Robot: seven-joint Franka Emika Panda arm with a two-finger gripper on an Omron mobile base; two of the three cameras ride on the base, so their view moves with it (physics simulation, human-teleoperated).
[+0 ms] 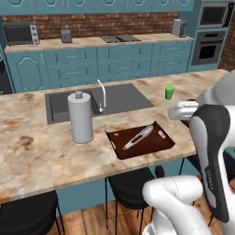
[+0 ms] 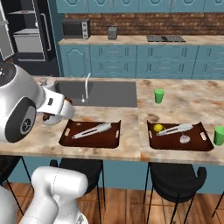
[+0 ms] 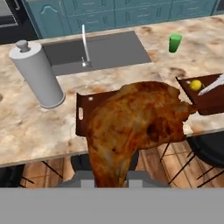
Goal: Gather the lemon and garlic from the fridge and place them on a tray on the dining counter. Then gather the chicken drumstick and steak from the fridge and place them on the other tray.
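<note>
Step in hand, by my read: carry drumstick (image 3: 135,127) to near tray (image 2: 114,139) on table (image 2: 131,144), the one with tongs (image 2: 92,130); other tray (image 2: 153,142) already has lemon (image 2: 158,127) and garlic (image 2: 185,138). Advice: lower over bare patch beside tongs, release low so meat doesn't roll off rim. Claw closed tight on drumstick, hanging above table's near edge.

Arm's bent up and reaching forward over the desk (image 1: 27,137) edge, wrist level. End effector (image 3: 111,177) is clamped tight on the chicken drumstick (image 3: 135,127), which hangs right in front of it.
</note>
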